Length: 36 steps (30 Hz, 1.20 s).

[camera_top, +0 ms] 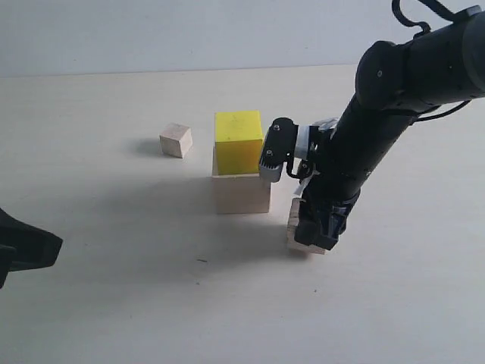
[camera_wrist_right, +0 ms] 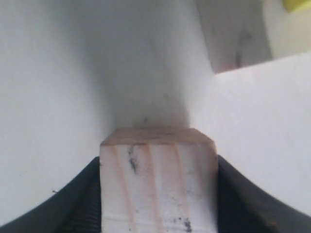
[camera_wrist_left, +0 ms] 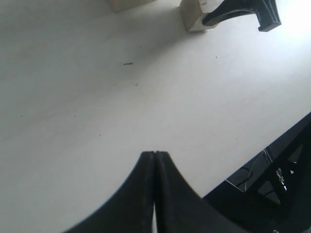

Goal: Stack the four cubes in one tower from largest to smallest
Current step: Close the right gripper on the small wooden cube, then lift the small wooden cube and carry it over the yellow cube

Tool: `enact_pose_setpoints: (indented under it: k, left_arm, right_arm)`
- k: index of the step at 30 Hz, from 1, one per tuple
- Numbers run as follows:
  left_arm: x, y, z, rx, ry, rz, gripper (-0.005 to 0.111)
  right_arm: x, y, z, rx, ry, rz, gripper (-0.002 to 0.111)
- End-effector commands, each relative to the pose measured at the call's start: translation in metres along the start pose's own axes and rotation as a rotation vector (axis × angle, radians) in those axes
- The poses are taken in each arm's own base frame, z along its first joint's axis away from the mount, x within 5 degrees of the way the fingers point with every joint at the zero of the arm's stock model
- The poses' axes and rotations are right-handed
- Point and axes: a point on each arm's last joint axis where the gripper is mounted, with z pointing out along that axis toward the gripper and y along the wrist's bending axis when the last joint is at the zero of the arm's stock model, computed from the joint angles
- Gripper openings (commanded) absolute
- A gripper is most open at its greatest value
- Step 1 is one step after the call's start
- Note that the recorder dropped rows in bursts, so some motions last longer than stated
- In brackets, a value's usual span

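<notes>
Yellow cube (camera_top: pixel 239 140) sits on large wood cube (camera_top: pixel 242 195). Just right of it, right gripper (camera_top: pixel 318 231) jaws clamp medium cube (camera_wrist_right: pixel 158 179). Small cube (camera_top: pixel 176 140) lies to its left. Left gripper (camera_wrist_left: pixel 154 162) closed, empty.

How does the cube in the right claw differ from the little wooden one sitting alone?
The speckled cube is bigger than the small cube. It carries dark specks; the small cube looks plain. It sits between the fingers of the right claw; the small cube stands alone, untouched. Both are pale wood, only the small one resting on the table.
</notes>
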Motion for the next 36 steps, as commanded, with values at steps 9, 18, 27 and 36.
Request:
enact_pose_setpoints:
  k: [9,18,27,36]
  left_arm:
    - [0.004,-0.001,-0.001,0.01,0.035,-0.009,0.0]
    - [0.006,-0.003,-0.001,0.04,0.053,-0.031,0.0]
    - [0.006,-0.003,-0.001,0.04,0.053,-0.031,0.0]
    - [0.006,0.0,-0.001,0.008,0.049,-0.006,0.0]
  right_arm:
    - [-0.017,0.003,-0.119,0.3,-0.15,0.24,0.0]
    - [-0.054,-0.014,-0.172,0.282,-0.229,0.416,0.0]
    - [-0.075,-0.02,-0.182,0.184,-0.184,0.709,0.0]
    - [-0.109,0.011,-0.156,0.263,-0.124,0.871,0.0]
